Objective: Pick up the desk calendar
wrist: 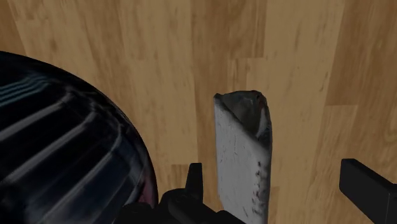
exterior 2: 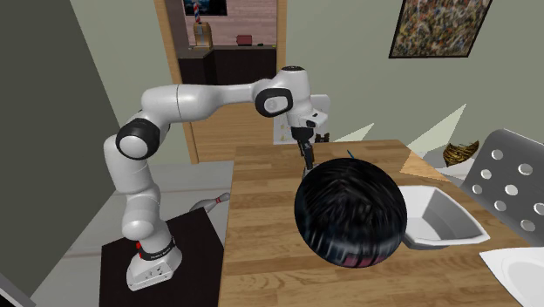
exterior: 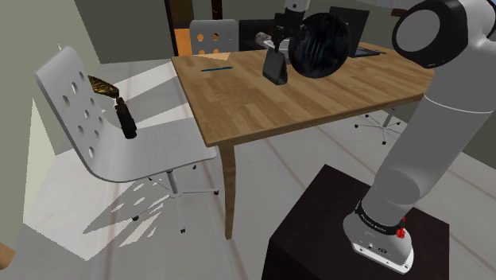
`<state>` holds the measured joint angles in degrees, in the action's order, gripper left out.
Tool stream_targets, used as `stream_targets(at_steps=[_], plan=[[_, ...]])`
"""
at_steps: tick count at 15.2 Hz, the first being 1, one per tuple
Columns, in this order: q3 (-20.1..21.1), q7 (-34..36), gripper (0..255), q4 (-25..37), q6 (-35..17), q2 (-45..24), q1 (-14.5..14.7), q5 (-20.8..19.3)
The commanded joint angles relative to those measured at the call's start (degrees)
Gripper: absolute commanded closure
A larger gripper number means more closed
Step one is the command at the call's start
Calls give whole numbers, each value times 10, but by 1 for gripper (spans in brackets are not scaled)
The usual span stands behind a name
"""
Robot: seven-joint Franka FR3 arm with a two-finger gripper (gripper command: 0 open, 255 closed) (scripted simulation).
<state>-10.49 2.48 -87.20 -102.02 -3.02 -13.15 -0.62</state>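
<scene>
The desk calendar (wrist: pixel 243 153) is a small tent-shaped stand, grey-white along its top ridge in the wrist view and dark in the shoulder view (exterior: pixel 276 68). It stands upright on the wooden table (exterior: pixel 262 103). My gripper (wrist: pixel 280 191) hangs just above it, open. The calendar's ridge lies between the fingers, much closer to one finger (wrist: pixel 195 178) than to the other (wrist: pixel 366 188), and neither touches it. In the shoulder view the gripper (exterior: pixel 274 48) sits right over the calendar. In the second exterior view the gripper (exterior 2: pixel 306 150) points down behind a black ball.
A large ribbed black ball (exterior: pixel 318 45) rests on the table right beside the calendar (wrist: pixel 63 146). A blue pen (exterior: pixel 216 69) lies toward the shoulder view's left. A white perforated chair (exterior: pixel 103 127) stands off the table's corner. A white bowl (exterior 2: pixel 436 218) sits near the ball.
</scene>
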Motion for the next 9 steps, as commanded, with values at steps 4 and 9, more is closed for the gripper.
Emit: stream_targets(at_steps=[4,9], plan=[[0,1,0,-42,-39,4,0,-1],[0,1,255,-57,-52,6,0,-1]])
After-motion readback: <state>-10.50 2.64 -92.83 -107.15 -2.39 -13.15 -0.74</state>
